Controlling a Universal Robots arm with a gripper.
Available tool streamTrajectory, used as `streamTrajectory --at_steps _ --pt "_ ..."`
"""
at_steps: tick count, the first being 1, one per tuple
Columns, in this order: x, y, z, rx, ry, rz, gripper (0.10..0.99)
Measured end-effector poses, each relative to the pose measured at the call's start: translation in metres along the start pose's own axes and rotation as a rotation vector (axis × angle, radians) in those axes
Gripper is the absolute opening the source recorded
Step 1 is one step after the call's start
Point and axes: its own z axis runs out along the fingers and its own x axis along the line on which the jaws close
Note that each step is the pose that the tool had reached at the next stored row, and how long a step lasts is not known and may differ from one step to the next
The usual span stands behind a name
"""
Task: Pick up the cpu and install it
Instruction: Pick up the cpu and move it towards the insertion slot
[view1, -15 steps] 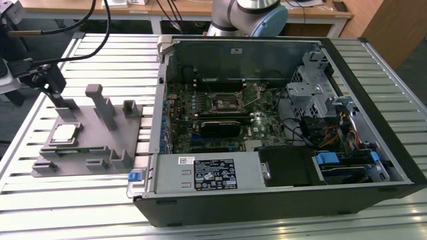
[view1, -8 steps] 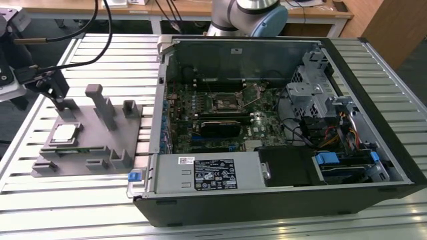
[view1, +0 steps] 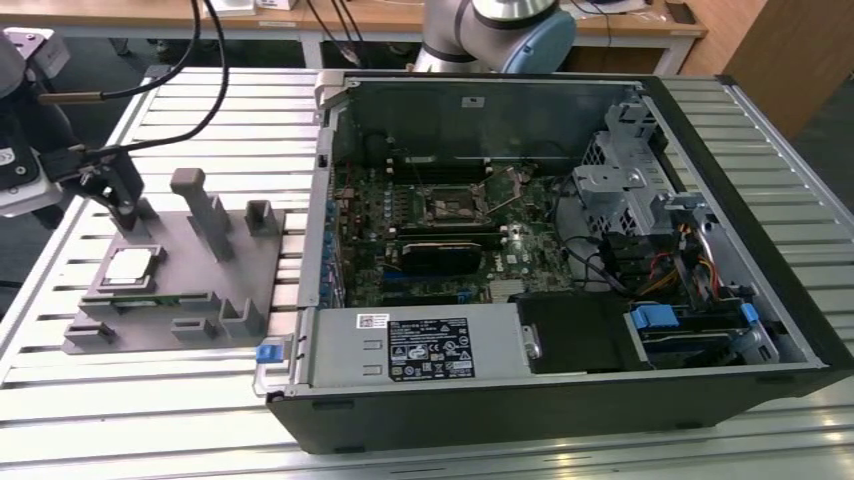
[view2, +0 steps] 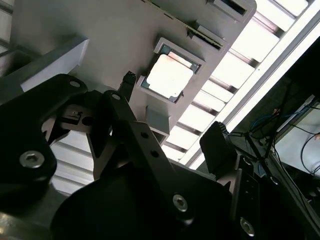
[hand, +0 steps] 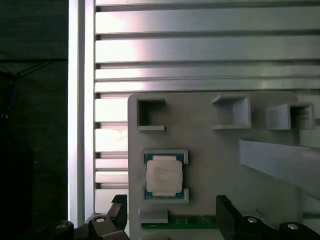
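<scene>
First wrist view shows the cpu lying flat in its square pocket on the grey fixture; the jaws stand wide apart, empty, just short of it.

Robot arm of silver-grey tubing, fitted with a pale blue joint cap, carries a matte black gripper built from angular linked plates studded with silver hex-socket screws; black cables trail alongside.
</scene>
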Motion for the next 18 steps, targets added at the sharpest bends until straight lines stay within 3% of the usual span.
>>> streamTrajectory --at_steps 18 --pt "0.0068 -0.0017 0.0305 0.0 0.0002 0.0 0.796"
